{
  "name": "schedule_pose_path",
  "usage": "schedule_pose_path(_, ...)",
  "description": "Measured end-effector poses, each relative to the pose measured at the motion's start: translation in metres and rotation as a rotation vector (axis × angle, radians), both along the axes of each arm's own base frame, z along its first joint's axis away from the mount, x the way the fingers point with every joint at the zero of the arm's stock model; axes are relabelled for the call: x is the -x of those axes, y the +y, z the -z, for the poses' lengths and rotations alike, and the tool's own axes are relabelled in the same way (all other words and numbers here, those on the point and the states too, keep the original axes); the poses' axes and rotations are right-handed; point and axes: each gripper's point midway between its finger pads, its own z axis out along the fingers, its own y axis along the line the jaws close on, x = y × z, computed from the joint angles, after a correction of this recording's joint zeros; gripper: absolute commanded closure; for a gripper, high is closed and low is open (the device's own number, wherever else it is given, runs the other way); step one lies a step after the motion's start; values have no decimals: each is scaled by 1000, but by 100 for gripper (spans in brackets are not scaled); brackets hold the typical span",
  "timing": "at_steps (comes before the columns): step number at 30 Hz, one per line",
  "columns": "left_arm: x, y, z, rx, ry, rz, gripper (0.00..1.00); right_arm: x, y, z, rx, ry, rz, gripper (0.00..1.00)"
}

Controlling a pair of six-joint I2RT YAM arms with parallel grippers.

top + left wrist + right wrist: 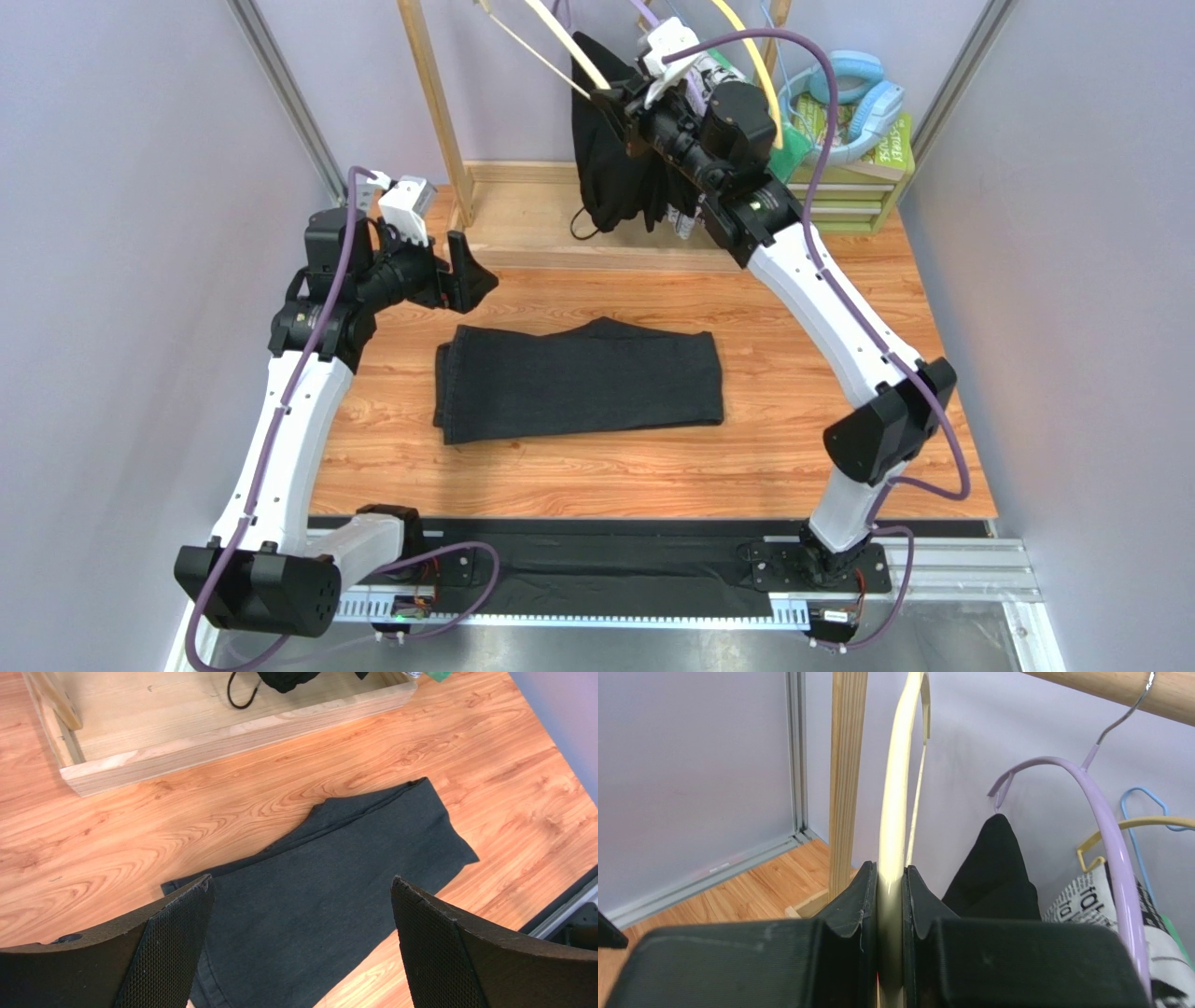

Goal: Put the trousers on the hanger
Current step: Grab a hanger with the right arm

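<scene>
While the trousers [578,378] lie folded flat on the middle of the bench [781,451], a little nearer its left edge than its right, the right gripper [619,101] is raised at the far edge with its jaws pressed onto the hanger [568,42]. In the right wrist view the two black fingers [854,903] pinch the pale cream plastic from both sides, with no gap showing. The hanger runs up from them, just beside the upright post of the wooden rack [435,112]. To its right a purple hanger [1081,784] hangs by a wire hook from the rack's rail and carries a black garment [606,168], whose cord loop drops toward the rack's base. Behind these are a yellow hanger [1151,821], a blue one [1141,798] and a black-and-white printed cloth [1088,903].

The left gripper [470,273] hangs over the bench toward the far left corner, above the left end of the trousers and apart from them. Its jaws are spread wide with nothing between them. From the left wrist, the dark fabric shows below between the textured fingertips [168,945]. The folded cloth lies with its long side parallel to the near edge, well apart from the hanger.
</scene>
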Motion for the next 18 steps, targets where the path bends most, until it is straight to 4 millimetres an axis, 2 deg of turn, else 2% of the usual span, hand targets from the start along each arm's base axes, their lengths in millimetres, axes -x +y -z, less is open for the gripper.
schedule_pose_path(5,4,-4,-3,27,5,17,0,23,-14,18,70,10,-6,100)
schedule_pose_path(9,10,-9,-13,85,11,23,0,46,-26,54,175,26,-5,100)
schedule_pose_path(13,13,-7,-38,187,-11,-11,0,81,-31,108,350,12,10,100)
schedule_pose_path(15,13,-3,-57,237,-26,-43,1,105,-25,139,450,-9,-14,100)
schedule_pose_path(18,14,3,-82,316,-40,-81,7,142,-13,185,597,-63,-38,100)
